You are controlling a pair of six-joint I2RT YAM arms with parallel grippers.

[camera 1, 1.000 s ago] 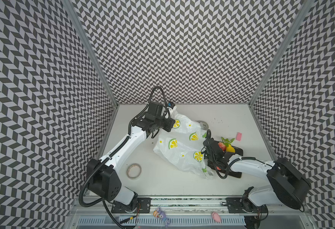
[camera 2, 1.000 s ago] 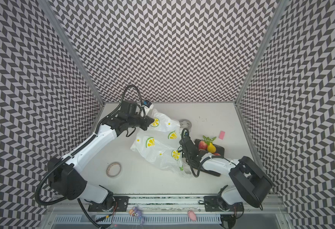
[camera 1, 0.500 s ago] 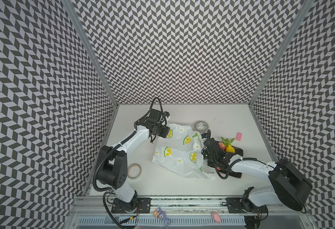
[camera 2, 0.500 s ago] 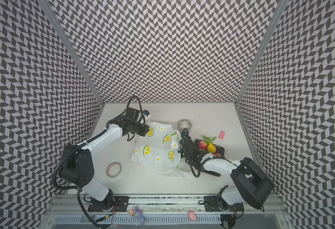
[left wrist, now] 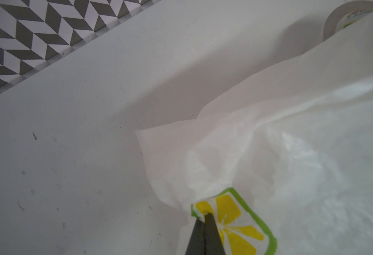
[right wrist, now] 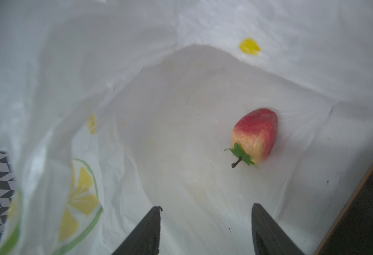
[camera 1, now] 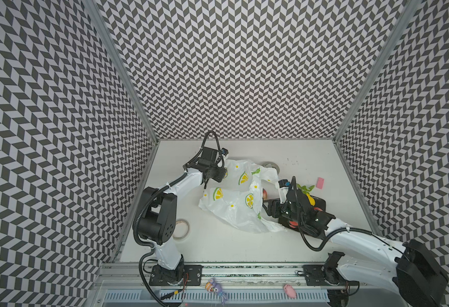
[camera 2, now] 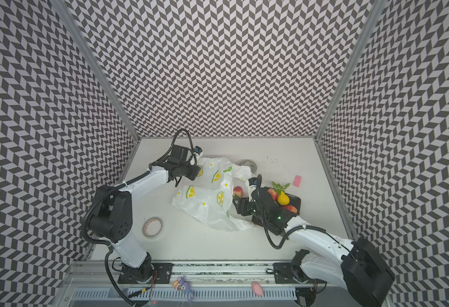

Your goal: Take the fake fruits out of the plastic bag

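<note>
**Fruit lies just ahead of the open right claw, stalk end first**

The right gripper (right wrist: 205, 207) stands at the bag's mouth with its jaws wide apart and nothing between them. Just beyond it, on the lower film of the plastic bag (right wrist: 159, 132), lies a red-and-yellow fake fruit (right wrist: 255, 136). It sits ahead of the claw but off its midline, toward the finger on the side of the black tray (right wrist: 362, 220). Its long axis runs nearly along the line of reach, with the green calyx and stalk pointing back at the jaws. The jaws would therefore close across its narrow width, though a small sideways shift looks needed first.

In a top view the fruit (camera 2: 238, 191) shows in the mouth, between the bag's film and the tray (camera 2: 297, 206). A yellow pear (camera 2: 283, 198) and red pieces already lie on that tray. The right arm is by far the nearer one. Room is tight, with film overhead and on one side and the tray's edge on the other.

Farther off, the left gripper (left wrist: 205, 215) is clamped on a corner of the bag at a printed lemon slice and holds it raised. I judge that this props the mouth open. A tape roll (camera 2: 249, 164) lies behind the bag, touching it or just beside it; I cannot tell which.
</note>
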